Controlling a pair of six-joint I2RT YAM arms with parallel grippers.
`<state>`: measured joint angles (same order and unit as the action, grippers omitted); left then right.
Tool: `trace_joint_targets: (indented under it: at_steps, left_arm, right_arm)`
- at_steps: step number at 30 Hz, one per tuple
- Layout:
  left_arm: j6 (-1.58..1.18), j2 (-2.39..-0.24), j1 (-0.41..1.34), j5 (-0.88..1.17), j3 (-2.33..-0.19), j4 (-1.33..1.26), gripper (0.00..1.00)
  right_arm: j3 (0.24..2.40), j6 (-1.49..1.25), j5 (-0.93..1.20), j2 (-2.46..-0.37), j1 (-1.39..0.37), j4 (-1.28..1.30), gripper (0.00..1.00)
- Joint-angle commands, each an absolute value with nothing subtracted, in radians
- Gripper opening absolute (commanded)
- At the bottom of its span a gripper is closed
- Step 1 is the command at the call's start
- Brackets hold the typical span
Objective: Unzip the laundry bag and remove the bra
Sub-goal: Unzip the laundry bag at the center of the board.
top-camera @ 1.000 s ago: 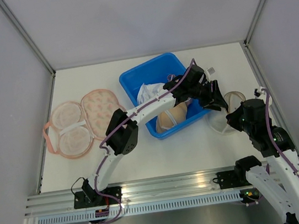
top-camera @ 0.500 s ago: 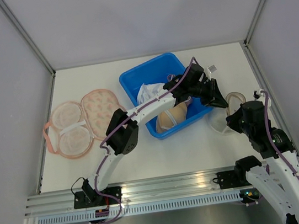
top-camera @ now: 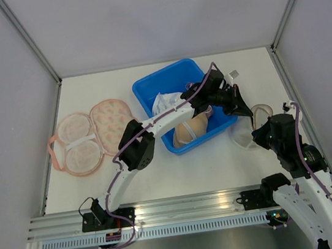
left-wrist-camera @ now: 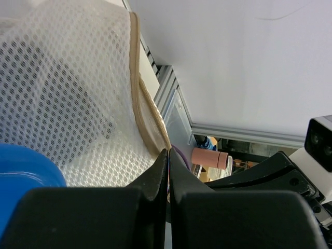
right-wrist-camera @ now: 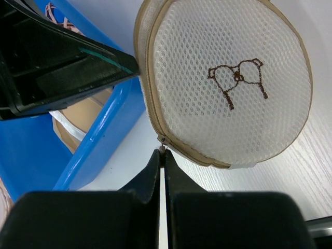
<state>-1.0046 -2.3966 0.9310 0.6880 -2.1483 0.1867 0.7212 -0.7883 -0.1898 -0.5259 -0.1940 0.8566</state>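
Note:
The laundry bag (right-wrist-camera: 228, 88) is a round white mesh pouch with a beige zipper band, held up above the table right of the blue bin; part of it shows in the top view (top-camera: 262, 111). My right gripper (right-wrist-camera: 162, 154) is shut on the small metal zipper pull (right-wrist-camera: 163, 147) at the bag's lower left edge. My left gripper (left-wrist-camera: 168, 155) reaches over the bin and is shut on the bag's beige rim (left-wrist-camera: 148, 119); its black fingers (right-wrist-camera: 62, 67) meet the bag's upper left edge. The zipper looks closed, and the bra inside is hidden.
The blue bin (top-camera: 148, 86) holds a beige garment (top-camera: 190, 130) and white cloth. A pink pouch with mesh pockets lies open on the table at the left. The enclosure's walls stand close on both sides, with the right wall just past the bag.
My left gripper has closed onto the bag's rim. My right arm has barely moved, still pinching the zipper pull.

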Motion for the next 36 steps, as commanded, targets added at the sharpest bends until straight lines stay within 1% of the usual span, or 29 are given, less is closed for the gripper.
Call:
trace_joint_targets:
  at_steps: [1, 7, 10, 12, 13, 14, 17, 19, 20, 26, 36]
  left_arm:
    - [-1.048, -2.396, 0.908, 0.680, -2.155, 0.147, 0.02]
    - [-1.035, -2.387, 0.899, 0.676, -2.160, 0.164, 0.02]
    - [-0.990, -2.362, 0.902, 0.672, -2.151, 0.212, 0.02]
    - [-0.944, -2.338, 0.902, 0.625, -2.135, 0.290, 0.15]
    - [-0.930, -2.312, 0.902, 0.603, -2.114, 0.313, 0.29]
    - [-0.908, -2.298, 0.902, 0.577, -2.102, 0.327, 0.34]
    - [-0.893, -2.266, 0.907, 0.568, -2.066, 0.344, 0.46]
    - [-0.890, -2.263, 0.914, 0.572, -2.068, 0.347, 0.50]
    - [-0.891, -2.261, 0.920, 0.575, -2.068, 0.345, 0.54]
    - [-0.905, -2.278, 0.945, 0.588, -2.089, 0.345, 0.56]
    - [-0.933, -2.292, 0.962, 0.588, -2.100, 0.337, 0.54]
  right_arm:
    - [0.726, -0.788, -0.221, -0.502, -0.195, 0.902, 0.00]
    - [0.739, -0.788, -0.230, -0.492, -0.195, 0.939, 0.01]
    - [0.738, -0.784, -0.218, -0.489, -0.195, 0.928, 0.01]
    - [0.739, -0.782, -0.213, -0.491, -0.195, 0.919, 0.00]
    - [0.739, -0.782, -0.212, -0.494, -0.195, 0.917, 0.00]
    - [0.738, -0.782, -0.212, -0.494, -0.195, 0.914, 0.00]
    - [0.738, -0.782, -0.206, -0.497, -0.195, 0.904, 0.01]
    - [0.735, -0.784, -0.201, -0.497, -0.195, 0.891, 0.00]
    - [0.735, -0.784, -0.198, -0.499, -0.195, 0.888, 0.00]
    - [0.735, -0.784, -0.183, -0.505, -0.195, 0.870, 0.00]
    - [0.732, -0.785, -0.164, -0.500, -0.195, 0.851, 0.00]
